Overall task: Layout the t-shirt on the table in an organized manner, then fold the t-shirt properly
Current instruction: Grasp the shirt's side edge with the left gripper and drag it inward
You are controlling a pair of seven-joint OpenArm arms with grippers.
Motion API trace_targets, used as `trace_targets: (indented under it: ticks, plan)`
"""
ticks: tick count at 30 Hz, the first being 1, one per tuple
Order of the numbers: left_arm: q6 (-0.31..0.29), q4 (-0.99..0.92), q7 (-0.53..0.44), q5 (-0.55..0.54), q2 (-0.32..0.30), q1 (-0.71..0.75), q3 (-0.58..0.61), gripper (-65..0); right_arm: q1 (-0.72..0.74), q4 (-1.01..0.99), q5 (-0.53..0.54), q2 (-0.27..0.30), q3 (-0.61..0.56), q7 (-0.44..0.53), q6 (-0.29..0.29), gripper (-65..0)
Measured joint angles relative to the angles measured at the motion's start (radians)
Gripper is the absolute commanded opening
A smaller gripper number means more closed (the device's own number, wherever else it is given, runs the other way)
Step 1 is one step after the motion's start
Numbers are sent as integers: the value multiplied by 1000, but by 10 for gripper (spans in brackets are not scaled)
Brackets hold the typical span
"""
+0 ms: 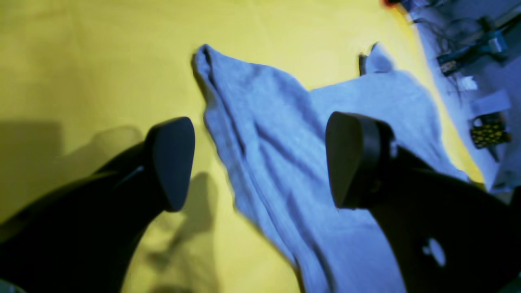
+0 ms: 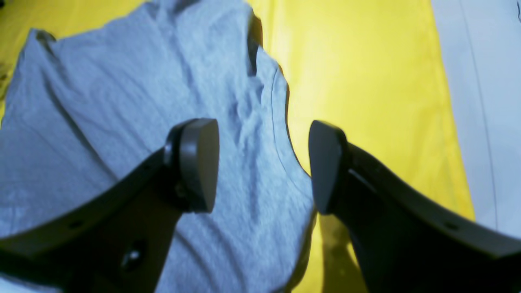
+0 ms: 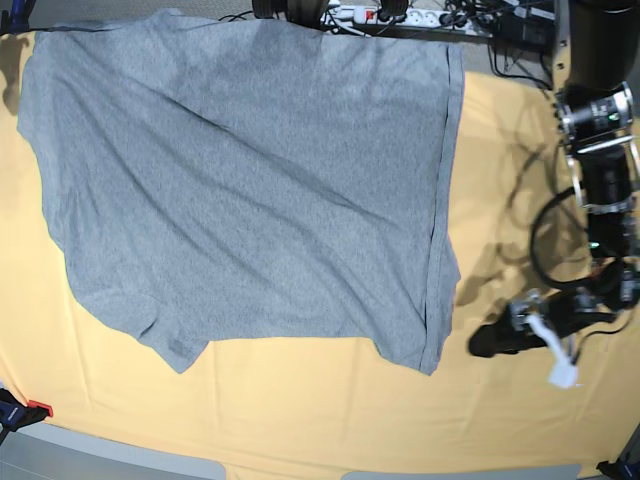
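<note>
Bare table [image 3: 300, 410] below t-shirt [image 3: 250, 180]

Both claws gape empty: the left claw [image 1: 260, 162] spread wide, the right claw [image 2: 264, 165] seemingly slightly narrower.

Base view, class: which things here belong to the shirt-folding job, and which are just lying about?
Belongs to the job:
- t-shirt, grey, spread with creases
- table, yellow cloth cover
- left gripper, open, above the shirt's edge
- right gripper, open, over the shirt's edge

Lying about:
- power strip at the far edge
- orange clamp at the near corner
</note>
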Motion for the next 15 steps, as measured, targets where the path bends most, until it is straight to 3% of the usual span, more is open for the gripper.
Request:
trace_targets:
  ticks: [2,11,13,15]
  plan:
    - [2,0,-58,90,48,1,0,-156,-2,0,0,0,0,0,0,-282]
    - [226,-1,-229,463,200,15,-5,-156,0,0,0,0,0,0,0,-282]
    - [266,-8,-245,512,221,19,-5,-156,8,0,0,-1,0,0,0,-282]
    - [270,-21,-245,514,236,19,-5,-156,24,0,-3,0,0,0,0,-282]
